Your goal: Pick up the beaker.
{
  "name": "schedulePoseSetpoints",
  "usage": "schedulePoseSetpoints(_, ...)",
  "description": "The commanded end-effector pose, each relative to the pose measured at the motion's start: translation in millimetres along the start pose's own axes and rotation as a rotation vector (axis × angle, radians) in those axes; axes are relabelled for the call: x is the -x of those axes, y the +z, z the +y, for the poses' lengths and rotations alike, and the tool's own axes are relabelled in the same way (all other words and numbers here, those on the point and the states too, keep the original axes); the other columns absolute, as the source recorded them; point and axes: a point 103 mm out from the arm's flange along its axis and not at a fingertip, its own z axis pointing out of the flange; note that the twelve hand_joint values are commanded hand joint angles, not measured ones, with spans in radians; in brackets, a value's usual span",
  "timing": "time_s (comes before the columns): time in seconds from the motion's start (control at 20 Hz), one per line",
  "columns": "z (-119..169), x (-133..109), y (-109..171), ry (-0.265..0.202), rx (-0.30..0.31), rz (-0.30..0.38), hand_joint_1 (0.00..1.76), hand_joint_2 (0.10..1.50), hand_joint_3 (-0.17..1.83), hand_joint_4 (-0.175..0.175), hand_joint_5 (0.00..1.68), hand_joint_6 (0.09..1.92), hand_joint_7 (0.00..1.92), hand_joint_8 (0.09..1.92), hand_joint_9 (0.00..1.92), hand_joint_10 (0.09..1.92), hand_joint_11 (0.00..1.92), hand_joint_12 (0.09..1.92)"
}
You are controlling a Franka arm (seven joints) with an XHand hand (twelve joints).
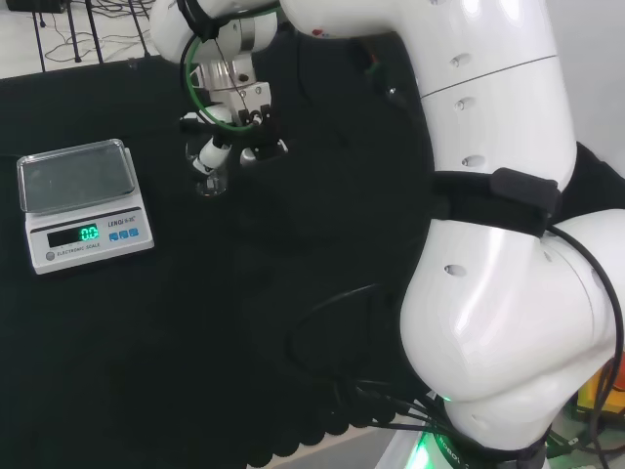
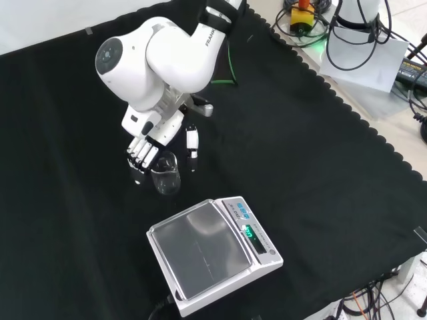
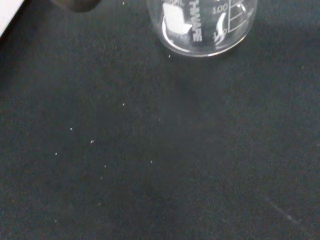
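A clear glass beaker (image 2: 165, 175) stands upright on the black cloth, just above the scale in the front view. The hand (image 2: 143, 152) hangs over it from above, open. Its fingers (image 2: 137, 160) point down on the beaker's left and its thumb (image 2: 192, 145) on the right, and I cannot tell whether they touch the glass. In the head view the hand (image 1: 234, 137) is right above the beaker (image 1: 209, 182). The wrist view has the beaker (image 3: 205, 27) close up, with printed marks on its wall, resting on the cloth.
A white digital scale (image 2: 213, 253) with a steel pan and a lit display stands near the beaker; in the head view the scale (image 1: 83, 200) is at the left. The arm's white links (image 1: 488, 244) rise at the right. Cables lie past the cloth's scalloped edge (image 2: 347, 107).
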Motion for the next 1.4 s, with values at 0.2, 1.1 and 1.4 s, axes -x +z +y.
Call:
schedulePoseSetpoints(0.2,3,-2,6,-0.004,0.000,-0.017,0.74,0.94,-0.17,0.041,0.01,0.09,0.00,0.53,0.00,0.87,0.00,0.92)
schedulePoseSetpoints(1.1,13,-10,12,0.008,0.085,-0.017,1.07,1.18,-0.17,-0.061,0.49,1.36,0.65,1.33,0.89,1.05,0.87,1.20)
schedulePoseSetpoints(1.4,13,-11,11,0.005,0.092,-0.015,1.07,1.27,-0.08,-0.125,0.74,1.38,0.69,1.47,0.89,1.21,0.91,1.20)
